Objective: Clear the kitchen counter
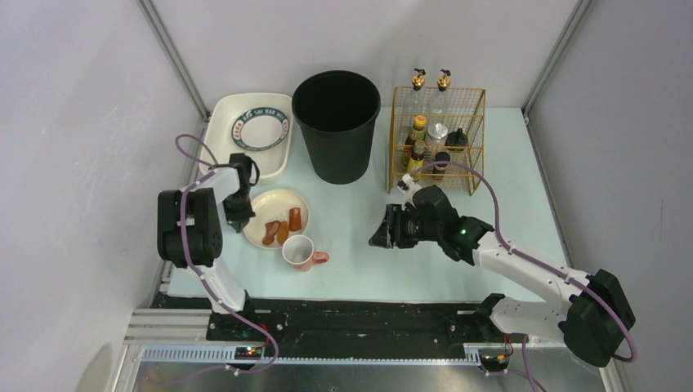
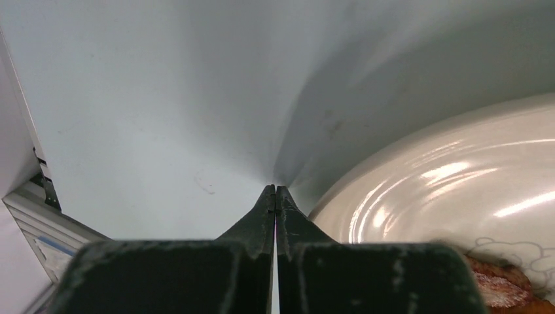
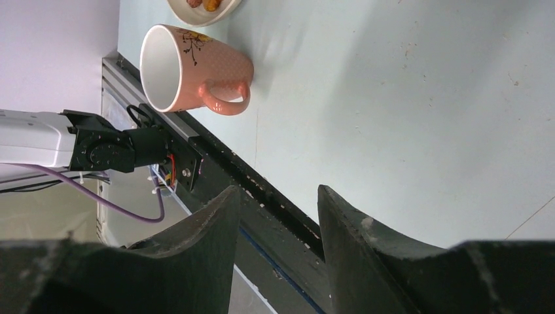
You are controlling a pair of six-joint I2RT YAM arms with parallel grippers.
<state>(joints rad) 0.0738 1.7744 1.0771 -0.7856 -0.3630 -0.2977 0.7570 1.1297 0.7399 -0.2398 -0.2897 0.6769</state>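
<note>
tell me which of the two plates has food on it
The cream plate on the kitchen counter, beside the pink mug, holds sausage pieces; the patterned-rim plate in the white tray is bare.

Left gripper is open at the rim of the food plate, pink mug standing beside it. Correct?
No: the left gripper is shut, as the left wrist view shows. It is at the rim of the food plate, with the pink mug standing beside it.

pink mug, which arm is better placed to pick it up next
Right. The right gripper is open and faces the pink mug, whose handle points its way, bare counter between. The left gripper is shut, tips down beside the plate.
</note>
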